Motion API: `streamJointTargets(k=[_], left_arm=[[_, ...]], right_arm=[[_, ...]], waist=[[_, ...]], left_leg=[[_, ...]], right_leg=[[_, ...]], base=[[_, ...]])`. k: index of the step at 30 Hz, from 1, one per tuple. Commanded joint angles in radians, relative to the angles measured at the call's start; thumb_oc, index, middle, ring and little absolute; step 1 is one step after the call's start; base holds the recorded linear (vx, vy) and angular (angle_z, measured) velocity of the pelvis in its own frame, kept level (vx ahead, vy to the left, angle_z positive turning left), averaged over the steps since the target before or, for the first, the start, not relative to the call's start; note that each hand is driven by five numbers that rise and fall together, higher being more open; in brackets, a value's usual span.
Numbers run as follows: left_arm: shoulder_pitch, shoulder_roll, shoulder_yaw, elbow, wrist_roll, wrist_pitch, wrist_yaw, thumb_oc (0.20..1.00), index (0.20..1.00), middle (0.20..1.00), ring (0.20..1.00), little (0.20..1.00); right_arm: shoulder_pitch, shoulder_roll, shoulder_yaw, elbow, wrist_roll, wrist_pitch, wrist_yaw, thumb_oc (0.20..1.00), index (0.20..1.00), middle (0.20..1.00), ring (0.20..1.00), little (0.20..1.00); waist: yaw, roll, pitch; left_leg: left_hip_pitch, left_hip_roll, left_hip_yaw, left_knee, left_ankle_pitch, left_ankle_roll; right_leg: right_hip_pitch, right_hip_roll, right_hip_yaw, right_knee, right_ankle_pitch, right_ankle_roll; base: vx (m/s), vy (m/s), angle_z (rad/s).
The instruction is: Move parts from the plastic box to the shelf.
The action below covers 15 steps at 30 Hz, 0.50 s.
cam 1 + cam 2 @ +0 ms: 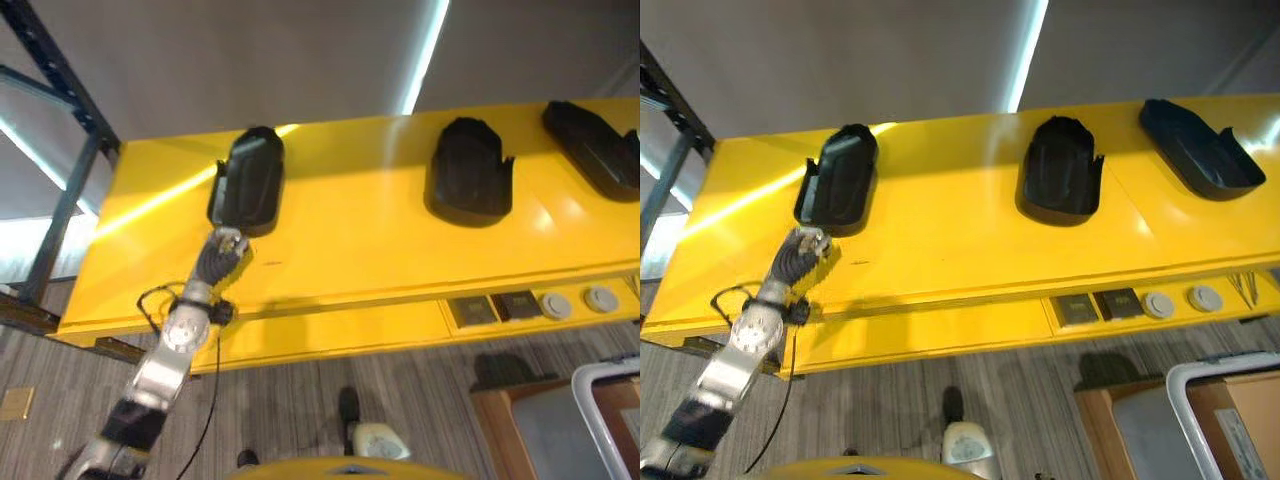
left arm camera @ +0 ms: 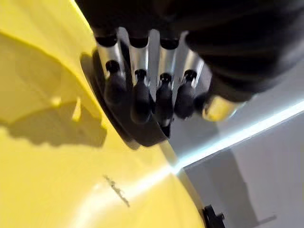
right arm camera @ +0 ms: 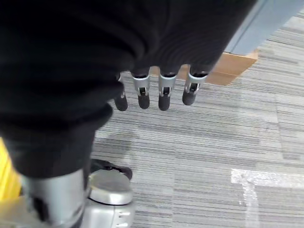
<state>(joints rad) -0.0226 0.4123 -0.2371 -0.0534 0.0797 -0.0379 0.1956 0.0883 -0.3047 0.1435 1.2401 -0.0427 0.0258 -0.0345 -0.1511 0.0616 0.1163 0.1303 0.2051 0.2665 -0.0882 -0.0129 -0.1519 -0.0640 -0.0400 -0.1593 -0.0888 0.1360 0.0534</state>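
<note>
- Glossy yellow shelf (image 1: 380, 230) on a dark steel frame (image 1: 60, 90), above grey striped carpet (image 3: 228, 156).
- Three black moulded plastic parts (image 1: 1060, 165) lie spaced along the shelf.
- Left hand (image 1: 222, 250), fingers relaxed, touches the left part (image 1: 248, 180).
- Right hand (image 3: 156, 92) hangs relaxed over the carpet, holding nothing.

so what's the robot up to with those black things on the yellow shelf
It is putting black parts on the yellow shelf. Three lie there in a row. The left robot hand is at the near end of the leftmost part, its fingers mostly closed, not curled round it. The right robot hand hangs relaxed over the carpet, holding nothing.
</note>
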Motion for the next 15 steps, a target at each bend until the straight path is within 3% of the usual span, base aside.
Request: streamJointTargets(k=[1,5,10,11,15], left_arm=[[0.000,0.032,0.039,-0.009,0.069,-0.054,0.009,1.000,1.000,1.000,1.000,1.000],[0.139,0.091,0.062,0.062,0.232,-0.061,0.092,1.000,1.000,1.000,1.000,1.000],[0.240,0.062,0.108,0.243,0.233,-0.041,0.133,1.000,1.000,1.000,1.000,1.000],[0.254,0.030,0.121,0.442,0.252,-0.010,0.168,1.000,1.000,1.000,1.000,1.000],[0.261,-0.066,0.182,0.770,0.200,0.047,0.204,1.000,1.000,1.000,1.000,1.000]], right_arm=[[-0.023,0.019,-0.010,0.044,0.045,-0.005,-0.035,1.000,1.000,1.000,1.000,1.000],[-0.064,0.042,-0.011,0.064,0.063,-0.015,-0.059,1.000,1.000,1.000,1.000,1.000],[-0.076,0.046,-0.016,0.067,0.082,-0.023,-0.066,1.000,1.000,1.000,1.000,1.000],[-0.082,0.047,-0.008,0.080,0.071,-0.026,-0.066,1.000,1.000,1.000,1.000,1.000],[-0.083,0.042,-0.011,0.106,0.044,-0.020,-0.064,1.000,1.000,1.000,1.000,1.000]], waist=[[0.037,-0.001,-0.046],[0.104,-0.013,-0.068],[0.151,-0.016,-0.067],[0.170,-0.016,-0.063],[0.182,-0.007,-0.063]], left_leg=[[-0.032,0.044,-0.084,0.001,0.088,0.005],[-0.007,0.029,-0.111,0.001,0.101,0.021],[0.013,0.024,-0.120,0.001,0.109,0.031],[0.022,0.021,-0.123,0.001,0.109,0.035],[0.031,0.017,-0.126,0.001,0.106,0.041]], right_leg=[[0.036,-0.089,-0.011,0.003,-0.046,0.014],[0.075,-0.093,-0.012,0.020,-0.045,0.014],[0.098,-0.095,-0.012,0.032,-0.045,0.018],[0.109,-0.095,-0.012,0.038,-0.045,0.019],[0.120,-0.095,-0.012,0.048,-0.049,0.021]], base=[[-0.01,0.021,0.21],[-0.04,0.050,0.17],[-0.03,0.038,0.13],[-0.04,0.039,0.07],[-0.02,0.045,0.00]])
